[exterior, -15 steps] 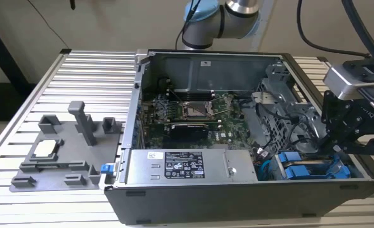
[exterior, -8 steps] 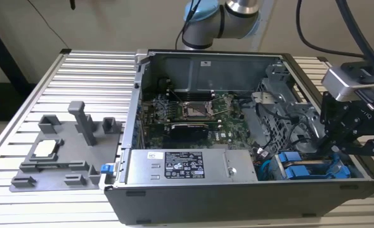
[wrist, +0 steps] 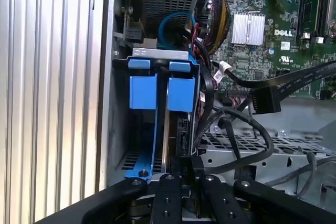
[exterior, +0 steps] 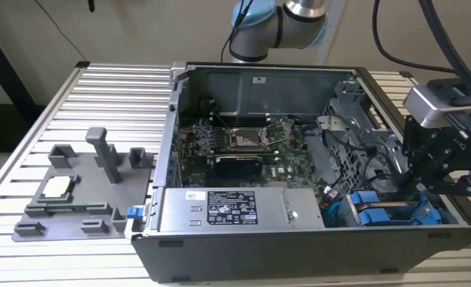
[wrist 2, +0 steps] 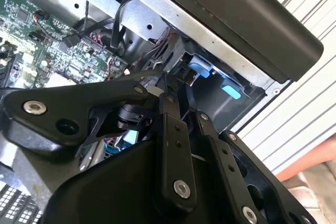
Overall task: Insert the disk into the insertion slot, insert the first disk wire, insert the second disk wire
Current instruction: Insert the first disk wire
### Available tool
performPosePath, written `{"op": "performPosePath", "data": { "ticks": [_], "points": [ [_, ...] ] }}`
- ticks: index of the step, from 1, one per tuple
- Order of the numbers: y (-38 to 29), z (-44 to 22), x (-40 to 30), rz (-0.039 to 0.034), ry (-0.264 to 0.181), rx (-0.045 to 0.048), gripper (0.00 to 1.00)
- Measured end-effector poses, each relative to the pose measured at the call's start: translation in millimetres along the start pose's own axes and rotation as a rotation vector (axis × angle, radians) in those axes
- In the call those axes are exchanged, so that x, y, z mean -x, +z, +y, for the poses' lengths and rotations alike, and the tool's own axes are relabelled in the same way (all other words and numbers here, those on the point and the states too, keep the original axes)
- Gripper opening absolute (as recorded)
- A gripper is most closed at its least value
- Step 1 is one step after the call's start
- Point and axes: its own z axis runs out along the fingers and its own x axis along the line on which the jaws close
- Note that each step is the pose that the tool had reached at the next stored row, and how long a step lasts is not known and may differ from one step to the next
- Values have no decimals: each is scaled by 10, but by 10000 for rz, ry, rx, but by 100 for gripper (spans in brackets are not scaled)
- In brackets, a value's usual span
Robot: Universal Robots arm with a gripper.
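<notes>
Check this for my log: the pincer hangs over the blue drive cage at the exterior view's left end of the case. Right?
Not quite. In the exterior view, the pincer hangs over the blue drive cage at that view's right end of the case, not the left.

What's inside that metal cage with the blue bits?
Blue plastic carriers stand in the drive cage, and black cables curl beside it. The tool covers part of the cage, so what lies below it is hidden.
</notes>
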Motion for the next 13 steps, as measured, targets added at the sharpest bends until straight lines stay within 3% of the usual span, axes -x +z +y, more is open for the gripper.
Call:
{"op": "performPosePath", "data": {
  "ticks": [13],
  "points": [
    [62,0,-2,2,942,-8,19]
  ]
}}
